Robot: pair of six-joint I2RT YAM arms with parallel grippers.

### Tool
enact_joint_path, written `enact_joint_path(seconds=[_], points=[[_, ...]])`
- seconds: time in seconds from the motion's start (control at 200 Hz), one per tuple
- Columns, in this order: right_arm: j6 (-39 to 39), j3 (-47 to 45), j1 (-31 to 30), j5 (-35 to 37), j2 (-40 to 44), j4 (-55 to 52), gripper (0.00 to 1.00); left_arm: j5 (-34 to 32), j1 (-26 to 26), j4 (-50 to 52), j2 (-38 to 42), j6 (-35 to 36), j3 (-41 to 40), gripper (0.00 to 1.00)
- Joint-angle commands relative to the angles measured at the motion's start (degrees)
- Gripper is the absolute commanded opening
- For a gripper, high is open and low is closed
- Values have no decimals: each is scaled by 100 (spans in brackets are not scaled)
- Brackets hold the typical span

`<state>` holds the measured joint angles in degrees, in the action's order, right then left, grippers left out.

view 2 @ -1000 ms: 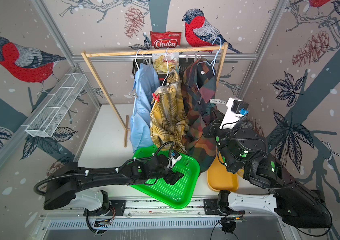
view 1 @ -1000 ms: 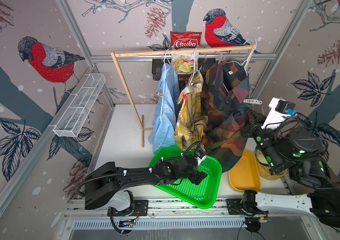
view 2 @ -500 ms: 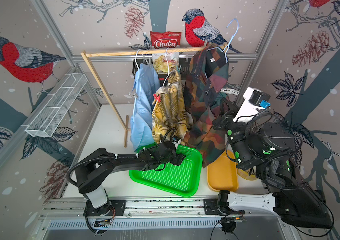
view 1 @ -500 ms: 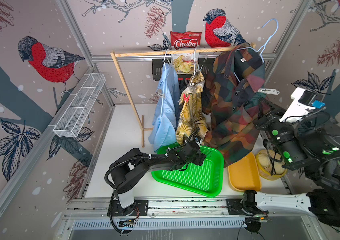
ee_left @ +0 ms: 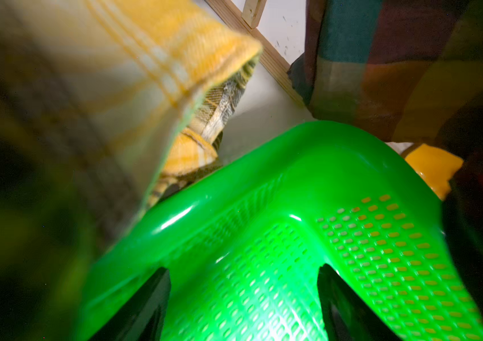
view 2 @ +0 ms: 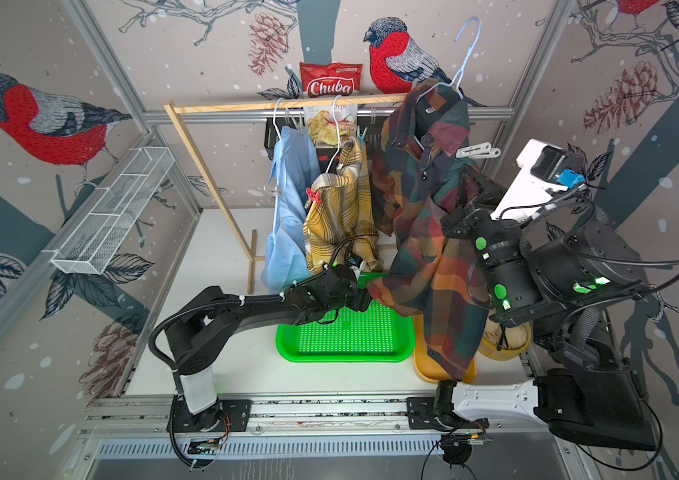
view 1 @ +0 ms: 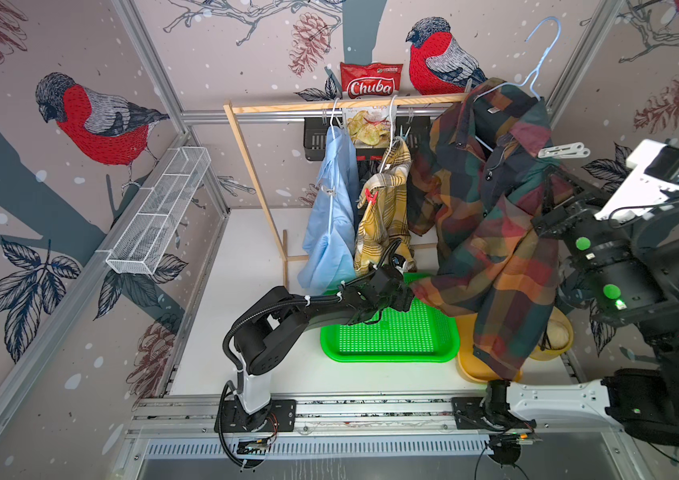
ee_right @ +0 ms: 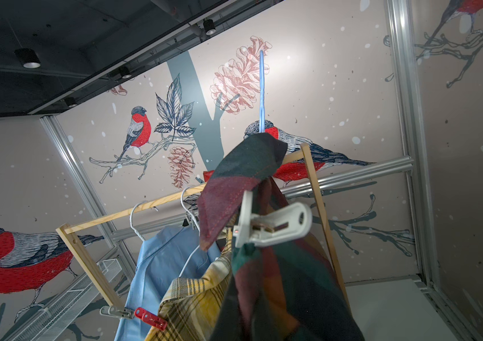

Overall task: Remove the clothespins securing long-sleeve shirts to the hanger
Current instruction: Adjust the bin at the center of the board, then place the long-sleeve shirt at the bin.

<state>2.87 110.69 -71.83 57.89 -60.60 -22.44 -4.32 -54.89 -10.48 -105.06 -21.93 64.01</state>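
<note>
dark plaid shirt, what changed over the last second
The right arm has lifted the dark plaid shirt and its blue hanger off the wooden rail, upward. The left gripper, open, moved to the far edge of the green tray, which now lies straighter. Unchanged: blue shirt, yellow shirt, red clothespin.

Bright, even white light fills both top views, shadows faint, and the wide lens bows the frame posts [view 1: 155,79] at the edges. In the left wrist view the yellow plaid shirt [ee_left: 86,88] is a close blur and the green tray [ee_left: 264,183] glares; in the right wrist view the dark plaid shirt [ee_right: 278,295] softens near the lens.
</note>
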Motion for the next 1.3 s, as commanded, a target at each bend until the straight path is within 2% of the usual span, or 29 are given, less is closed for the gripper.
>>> enact_joint_path(seconds=[0.0,0.125,0.305,0.43,0.515,0.605,0.795,0.916,1.296], points=[[354,328,-6,-429,-112,581,0,-16,-239,195,552,380,-125,79],[476,770,-19,-661,-304,550,0,-152,-517,559,1370,595,-451,81],[402,983,-24,-1019,-251,489,0,-434,-505,948,2421,614,-922,83],[188,965,-24,-1398,-88,243,0,-795,-461,1227,2762,644,-974,84],[20,749,-21,-1457,115,136,0,-785,-322,1314,2903,658,-925,85],[-146,288,-18,-1332,394,113,0,-760,-142,1320,2984,629,-878,85],[-481,-526,-17,-1041,838,-18,0,-829,-100,1311,2899,728,-717,85],[-640,-955,-16,-853,1087,6,0,-725,-100,1412,2668,715,-309,85],[-1265,-1352,-11,-1008,1717,-487,0,-749,11,1554,2595,612,33,86]])
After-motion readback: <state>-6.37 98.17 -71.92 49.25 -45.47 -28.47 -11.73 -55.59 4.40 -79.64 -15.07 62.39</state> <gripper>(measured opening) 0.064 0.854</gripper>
